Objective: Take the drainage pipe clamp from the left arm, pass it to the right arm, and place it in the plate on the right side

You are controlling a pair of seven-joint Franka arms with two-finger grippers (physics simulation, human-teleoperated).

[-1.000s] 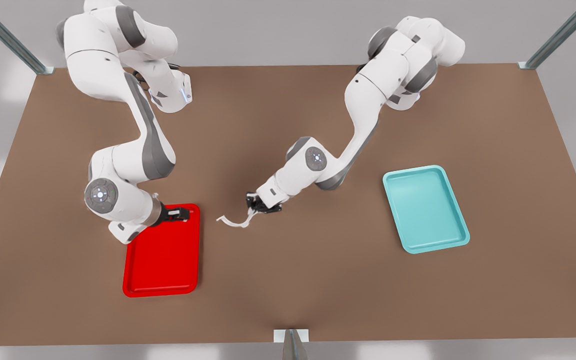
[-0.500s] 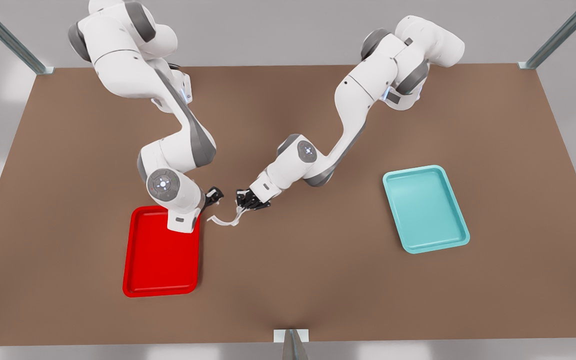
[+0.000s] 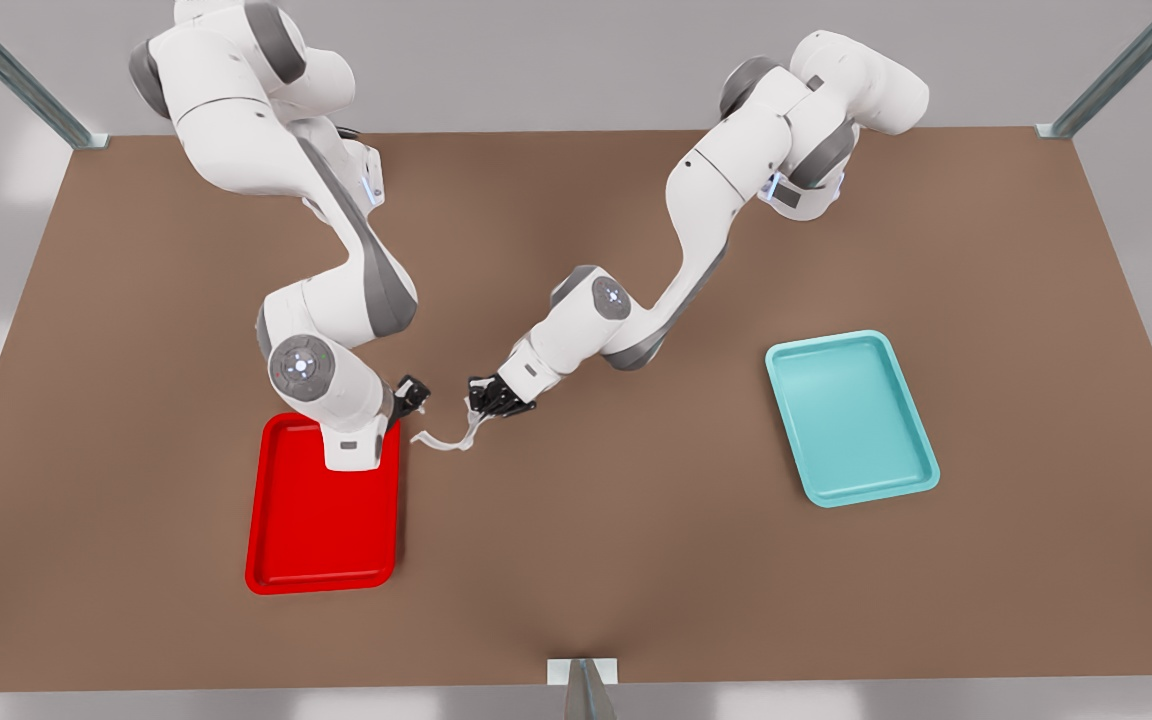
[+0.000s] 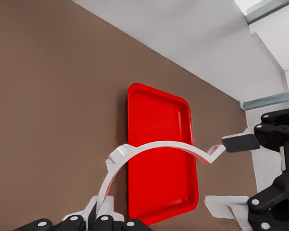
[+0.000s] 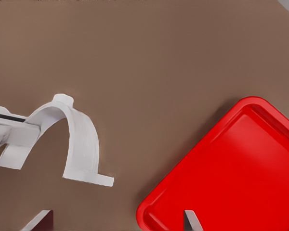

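Note:
The drainage pipe clamp (image 3: 444, 438), a thin white half-ring with flared tabs, hangs above the brown table at its middle. My left gripper (image 3: 488, 400) is shut on one end tab of the clamp (image 4: 154, 146), its fingers (image 4: 102, 222) pinching that tab. My right gripper (image 3: 414, 392) stands open at the clamp's free end, over the far corner of the red plate (image 3: 321, 530). In the left wrist view one right fingertip (image 4: 240, 143) sits just beside the free tab. From the right wrist the clamp (image 5: 79, 144) arches ahead, with the plate (image 5: 241, 173) beside it.
A teal tray (image 3: 851, 418) lies on the table at the front view's right, well away from both arms. Metal frame posts stand at the far corners, and one (image 3: 584, 690) at the middle of the near edge.
The right arm swung from over the red plate toward the middle, bringing its gripper up to the clamp's free end. The left gripper carried the clamp a little toward the front view's left.

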